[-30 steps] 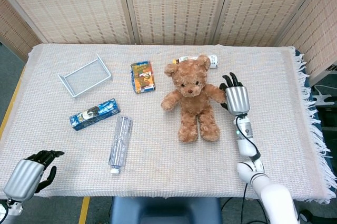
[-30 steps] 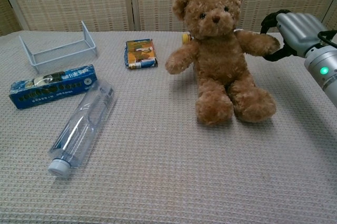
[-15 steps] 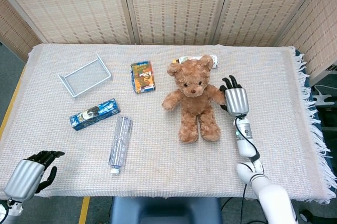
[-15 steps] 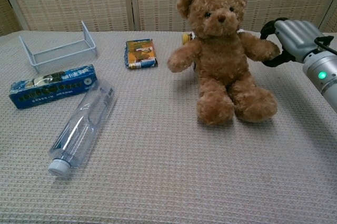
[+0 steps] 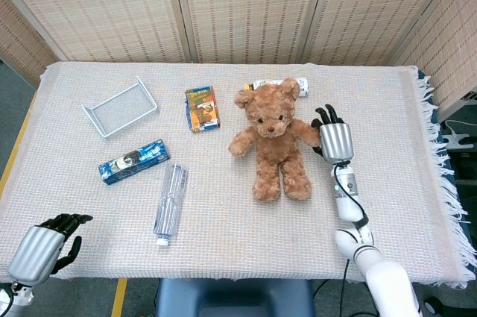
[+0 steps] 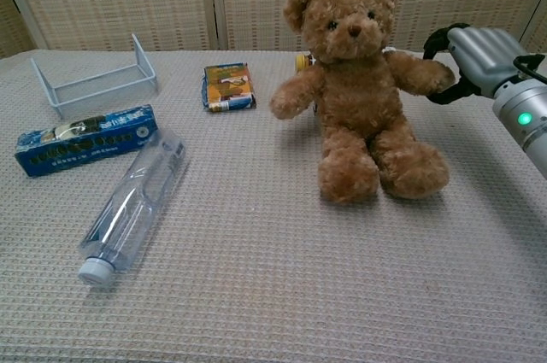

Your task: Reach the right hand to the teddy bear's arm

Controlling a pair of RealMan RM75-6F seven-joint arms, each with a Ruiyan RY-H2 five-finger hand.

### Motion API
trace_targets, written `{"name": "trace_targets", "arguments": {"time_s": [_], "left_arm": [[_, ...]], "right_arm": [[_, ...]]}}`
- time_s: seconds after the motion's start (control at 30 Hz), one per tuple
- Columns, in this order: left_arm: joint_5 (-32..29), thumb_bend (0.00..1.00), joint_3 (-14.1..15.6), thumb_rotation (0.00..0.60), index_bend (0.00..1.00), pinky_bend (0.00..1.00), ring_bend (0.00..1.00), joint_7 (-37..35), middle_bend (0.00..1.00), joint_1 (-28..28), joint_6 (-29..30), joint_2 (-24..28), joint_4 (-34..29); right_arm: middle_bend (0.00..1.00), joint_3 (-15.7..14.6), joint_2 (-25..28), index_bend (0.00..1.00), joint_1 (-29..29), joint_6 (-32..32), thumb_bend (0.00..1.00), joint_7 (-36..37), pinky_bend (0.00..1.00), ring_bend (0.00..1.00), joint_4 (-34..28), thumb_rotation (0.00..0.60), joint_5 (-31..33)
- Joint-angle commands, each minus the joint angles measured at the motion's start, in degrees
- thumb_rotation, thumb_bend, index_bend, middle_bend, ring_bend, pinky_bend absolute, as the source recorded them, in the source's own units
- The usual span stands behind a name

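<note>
— Chest view: bear point(image 6: 363, 90) sits upright mid-table, legs forward, arms out sideways. Arm point(image 6: 419, 73) toward right hand point(image 6: 479, 55) sticks out level, so easy to meet from the side.

— Right hand state?

— Dark fingers point(image 6: 440, 38) curled round the paw end, touching the plush. Looks like a light hold on the arm; how firm, cannot tell. Seen from head view, hand point(image 5: 333, 138) lies just beside the bear point(image 5: 270, 142), palm-back up.

— Left hand?

— Parked above table height at the near left corner point(image 5: 37, 250), off the cloth, fingers curled in, holding nothing.

— Room to move?

— Open cloth right of the hand out to the fringed table edge point(image 5: 436, 145). Small tube point(image 5: 279, 83) lies behind the bear's head, near; worth avoiding if pushed back. Box point(image 5: 202, 108), bottle point(image 5: 170, 203), blue pack point(image 5: 134, 161) and wire rack point(image 5: 119, 107) all well apart on the left, no obstacle.

— Progress?

— Reach judged essentially complete: contact made at the arm.
</note>
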Motion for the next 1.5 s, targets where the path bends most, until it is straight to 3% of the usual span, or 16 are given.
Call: {"name": "trace_targets", "arguments": {"time_s": [0.03, 0.3, 0.6, 0.83, 1.13, 1.43, 1.5], "left_arm": [[-0.18, 0.57, 0.01, 0.6, 0.3, 0.6, 0.35, -0.14, 0.37, 0.02, -0.09, 0.07, -0.05], [-0.06, 0.57, 0.01, 0.6, 0.3, 0.6, 0.35, -0.3, 0.38, -0.03, -0.07, 0.07, -0.06], [0.0, 0.57, 0.02, 0.6, 0.3, 0.6, 0.35, -0.16, 0.38, 0.0, -0.04, 0.03, 0.03], [-0.21, 0.57, 0.0, 0.6, 0.3, 0.6, 0.35, -0.36, 0.38, -0.06, -0.25, -0.03, 0.13], [-0.14, 0.57, 0.06, 0.6, 0.3, 0.6, 0.35, -0.46, 0.38, -0.1, -0.3, 0.02, 0.04], [-0.18, 0.57, 0.05, 0.6, 0.3, 0.6, 0.35, -0.4, 0.38, -0.14, -0.4, -0.01, 0.2], [-0.15, 0.57, 0.1, 0.6, 0.3, 0.6, 0.35, -0.32, 0.38, -0.15, -0.48, -0.01, 0.2]], "right_arm": [[0.22, -0.59, -0.16, 0.56, -0.17, -0.2, 0.25, -0.55, 0.48, 0.12, 0.42, 0.6, -0.41], [0.22, 0.68, 0.07, 0.56, 0.65, 1.83, 0.25, 0.07, 0.48, 0.12, 0.03, 0.6, 0.64], [0.22, -1.59, -0.27, 0.56, -0.59, -0.09, 0.25, -1.23, 0.48, 0.12, 0.55, 0.6, -0.81], [0.22, -0.31, -0.34, 0.56, 0.33, 2.59, 0.25, -0.42, 0.48, 0.12, 0.39, 0.6, 0.05], [0.22, -2.16, -0.6, 0.54, -0.89, 1.34, 0.25, -0.64, 0.48, 0.12, 0.25, 0.6, -1.23], [0.22, -0.97, 0.65, 0.48, -0.59, 4.6, 0.25, 2.35, 0.48, 0.12, -0.95, 0.6, -0.63], [0.22, -1.7, 1.78, 0.4, -1.55, 4.81, 0.25, 4.03, 0.48, 0.11, -2.34, 0.6, -1.25]]}}
